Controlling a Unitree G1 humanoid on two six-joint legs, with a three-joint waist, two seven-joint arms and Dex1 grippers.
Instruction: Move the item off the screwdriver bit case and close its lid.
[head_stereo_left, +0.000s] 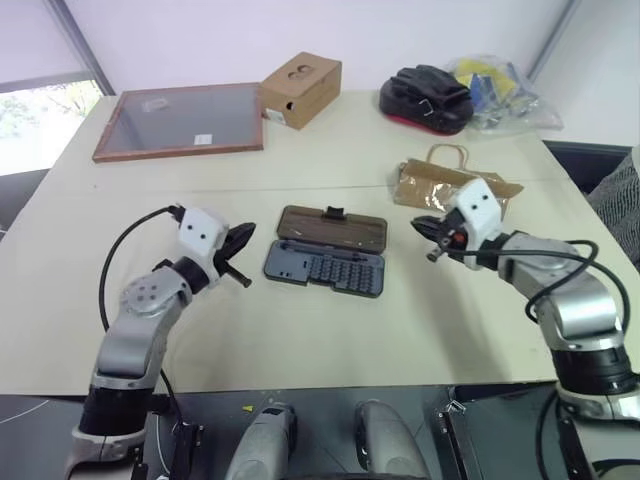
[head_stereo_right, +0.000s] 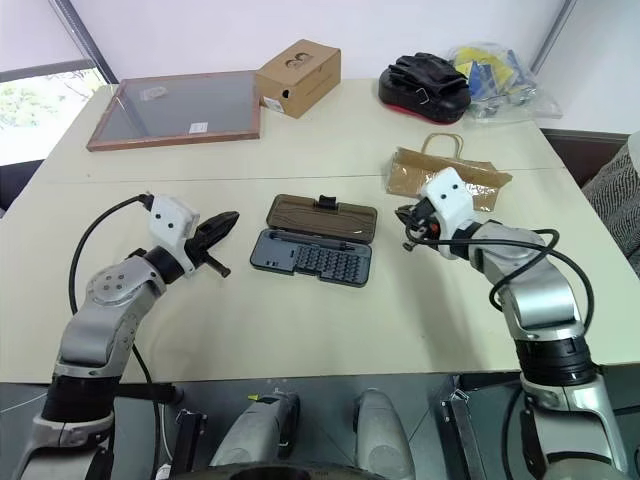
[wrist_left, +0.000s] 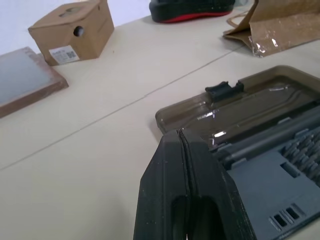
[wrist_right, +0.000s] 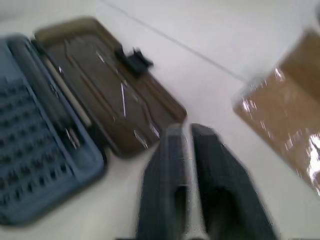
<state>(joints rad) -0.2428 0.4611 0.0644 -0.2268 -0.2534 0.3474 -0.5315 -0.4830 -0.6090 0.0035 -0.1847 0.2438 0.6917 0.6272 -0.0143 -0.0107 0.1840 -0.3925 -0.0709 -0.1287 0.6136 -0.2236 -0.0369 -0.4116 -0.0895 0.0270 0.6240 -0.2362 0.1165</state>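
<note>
Left eye view gives us the cream table (head_stereo_left: 330, 320) with the screwdriver bit case (head_stereo_left: 326, 264) lying open at its middle. Its grey tray, filled with rows of bits, sits nearer us, and the lid (head_stereo_left: 332, 229) is folded flat on the table behind it, latch tab at the far edge. A thin dark item rests on the case along the hinge. The paper bag (head_stereo_left: 452, 180) lies flat on the table to the right of the case and a little farther back, clear of it, its loop handle pointing away from us.

We see the left gripper (head_stereo_left: 238, 242) hovering just left of the case, aimed at it, with its two black fingers pressed together and holding nothing; the left wrist view confirms this. The right gripper (head_stereo_left: 428, 228) hovers between the case and the bag, pointing toward the case. In the right wrist view its fingers (wrist_right: 210, 165) stand slightly apart with a narrow gap and nothing between them.

Farther back on the table sit a wood-framed glass panel (head_stereo_left: 180, 121), a cardboard box (head_stereo_left: 300, 88), black gloves (head_stereo_left: 428, 92) and a clear plastic bag (head_stereo_left: 495, 95).
</note>
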